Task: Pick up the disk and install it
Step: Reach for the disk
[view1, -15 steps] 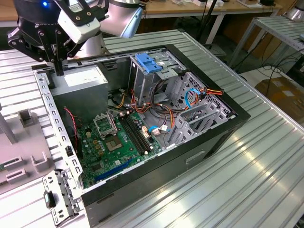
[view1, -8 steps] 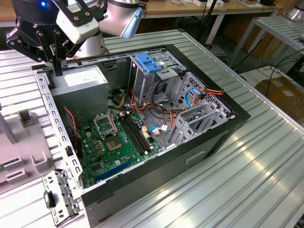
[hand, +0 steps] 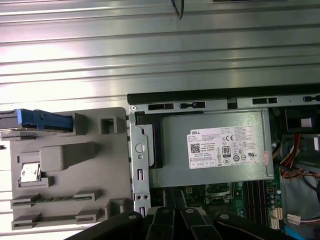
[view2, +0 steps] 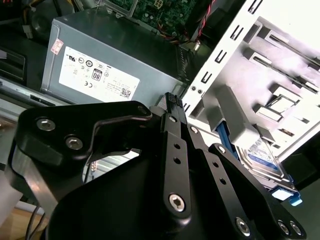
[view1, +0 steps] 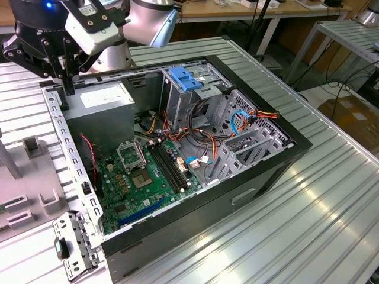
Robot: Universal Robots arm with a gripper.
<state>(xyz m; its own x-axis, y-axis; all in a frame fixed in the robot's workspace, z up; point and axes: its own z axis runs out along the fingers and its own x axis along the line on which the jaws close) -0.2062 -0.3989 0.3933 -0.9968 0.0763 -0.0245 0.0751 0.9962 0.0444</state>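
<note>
Currently gripper (view2: 173,100) hovering by power supply box (view2: 115,55) edge (jaws closed together, gripping nothing); disk (hand: 40,120) sitting at grey holder (hand: 65,165) edge, outside computer case (view1: 266,171).

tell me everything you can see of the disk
The disk is a flat silver-metal drive with a white label, a blue band on it, and blue plastic side rails. It sits at one edge of the grey plastic holder beside the open computer case, partly hidden behind the holder's ribs. The hand hangs apart from it.
</note>
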